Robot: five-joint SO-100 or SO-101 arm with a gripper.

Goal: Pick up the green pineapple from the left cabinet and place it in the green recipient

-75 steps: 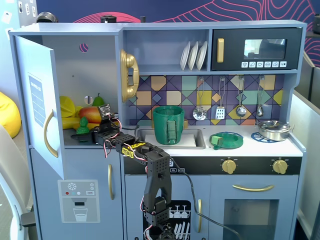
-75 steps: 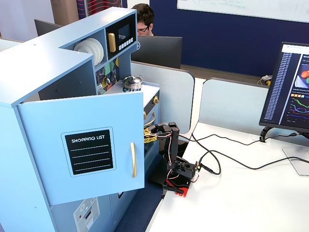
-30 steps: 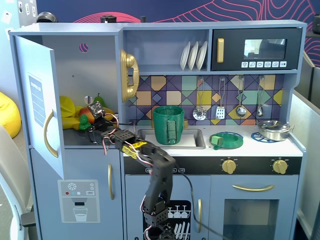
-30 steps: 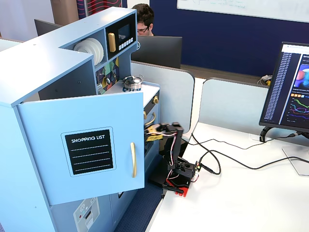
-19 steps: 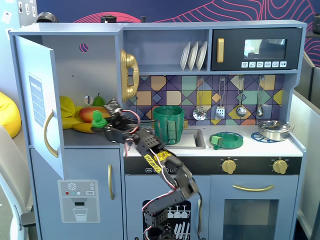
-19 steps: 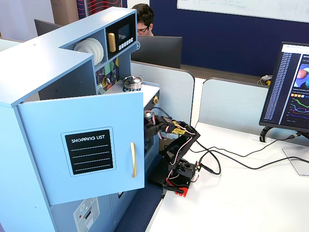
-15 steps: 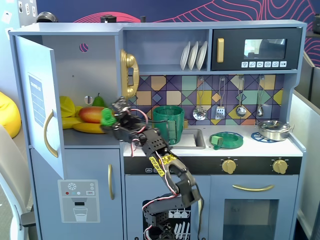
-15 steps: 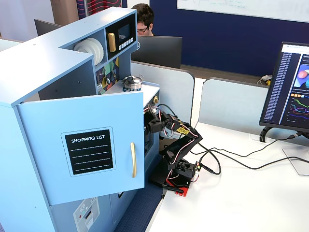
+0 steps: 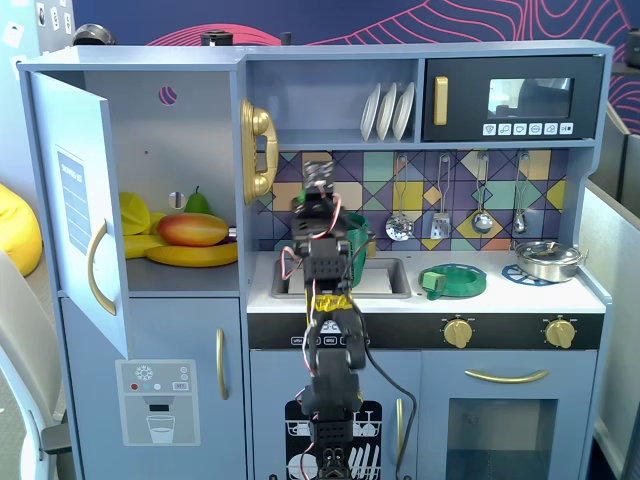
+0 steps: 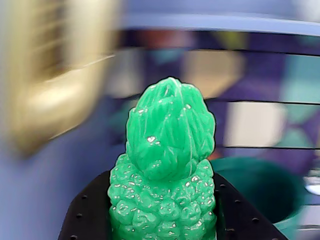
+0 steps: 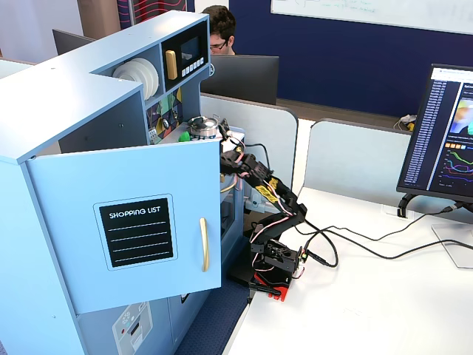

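Observation:
My gripper (image 10: 162, 192) is shut on the green pineapple (image 10: 167, 150), with the black jaws on both sides of its bumpy body and the crown pointing away from the camera. In a fixed view the gripper (image 9: 318, 190) is raised over the sink, to the right of the open left cabinet (image 9: 190, 120), and hides the pineapple. The dark-green recipient (image 9: 352, 232) stands in the sink corner just behind and below the gripper. It also shows in the wrist view (image 10: 260, 185), low right beyond the pineapple. From the side, the gripper (image 11: 228, 159) reaches in past the open door.
The cabinet shelf holds a mango (image 9: 192, 229), a banana (image 9: 190, 256) and a pear (image 9: 198, 203). The cabinet door (image 9: 80, 200) stands open at the left. A gold toy phone (image 9: 257, 150) hangs next to the gripper. A flat green pan (image 9: 452, 280) and a steel pot (image 9: 547, 260) sit on the counter.

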